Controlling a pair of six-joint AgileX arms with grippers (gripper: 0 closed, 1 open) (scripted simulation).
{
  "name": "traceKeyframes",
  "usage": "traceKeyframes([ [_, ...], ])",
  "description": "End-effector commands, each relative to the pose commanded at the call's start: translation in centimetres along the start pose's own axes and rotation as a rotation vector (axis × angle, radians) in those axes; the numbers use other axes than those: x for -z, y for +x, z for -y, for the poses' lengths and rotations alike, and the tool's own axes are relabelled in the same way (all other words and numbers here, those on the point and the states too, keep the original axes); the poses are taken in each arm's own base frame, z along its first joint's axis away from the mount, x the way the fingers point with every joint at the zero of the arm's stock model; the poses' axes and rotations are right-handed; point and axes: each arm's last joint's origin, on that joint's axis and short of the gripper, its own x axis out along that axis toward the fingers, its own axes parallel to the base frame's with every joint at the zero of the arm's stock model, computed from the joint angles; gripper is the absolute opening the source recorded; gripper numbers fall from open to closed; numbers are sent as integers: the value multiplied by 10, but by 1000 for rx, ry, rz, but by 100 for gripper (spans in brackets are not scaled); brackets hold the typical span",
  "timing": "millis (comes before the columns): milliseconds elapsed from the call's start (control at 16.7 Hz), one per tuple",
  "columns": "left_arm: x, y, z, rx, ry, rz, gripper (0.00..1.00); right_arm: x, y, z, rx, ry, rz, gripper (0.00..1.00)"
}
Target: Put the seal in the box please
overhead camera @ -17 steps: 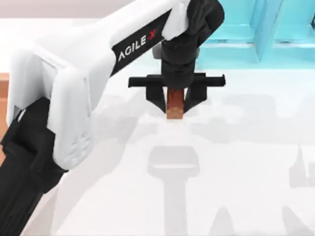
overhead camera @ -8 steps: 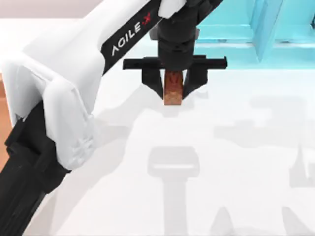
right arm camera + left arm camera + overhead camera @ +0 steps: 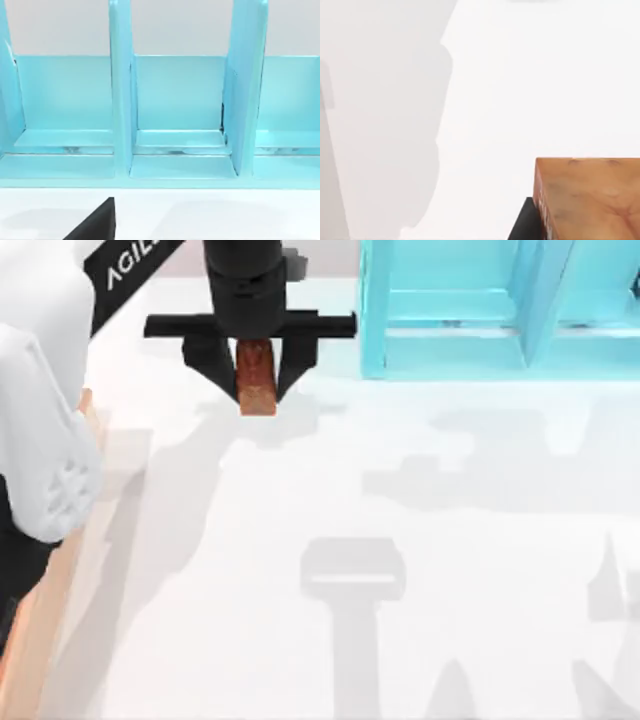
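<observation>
1. At the far left edge of the top view, a strip of the box shows orange-brown floor and a pale rim beside the white bench, partly hidden behind the white casing of the left arm.
2. To the right of the box and well apart from it, the left tool hangs over the bench, its two black fingers pressed against the sides of the seal.
3. The seal is pinched upright between those fingers, its lighter end lowest in the top view; its shadow lies on the bench just beneath, so it appears held clear of the surface.
4. In the left wrist view the seal sits close up, mottled orange-brown, with a black finger beside it and bare bench beyond.
5. Right of the seal, a turquoise shelf stands along the back of the bench.
6. The right wrist view faces that shelf and its upright dividers; I cannot tell how the right tool stands.
</observation>
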Motion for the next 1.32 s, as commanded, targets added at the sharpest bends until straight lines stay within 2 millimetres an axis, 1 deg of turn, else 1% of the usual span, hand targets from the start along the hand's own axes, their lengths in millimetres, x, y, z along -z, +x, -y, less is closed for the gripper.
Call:
traceKeyframes([
  [120,-6,-7,-54,-4,2,-8,0,0,0,0,0,0,0,100],
  [180,-5,-10,-83,-5,2,-12,0,0,0,0,0,0,0,100],
  [300,4,-15,-142,-4,-1,-20,0,0,0,0,0,0,0,100],
  [420,24,-18,-199,-1,-5,-24,0,0,0,0,0,0,0,100],
  [480,37,-19,-224,0,-6,-25,0,0,0,0,0,0,0,100],
  [600,64,-20,-264,1,-6,-24,0,0,0,0,0,0,0,100],
  [660,77,-20,-279,0,-6,-22,0,0,0,0,0,0,0,100],
  [780,96,-21,-299,-4,-6,-15,0,0,0,0,0,0,0,100],
  [900,104,-21,-306,-7,-6,-12,0,0,0,0,0,0,0,100],
  [1200,103,-20,-305,-7,-1,-17,0,0,0,0,0,0,0,100],
  [1320,103,-10,-305,-6,0,-18,0,0,0,0,0,0,0,100],
])
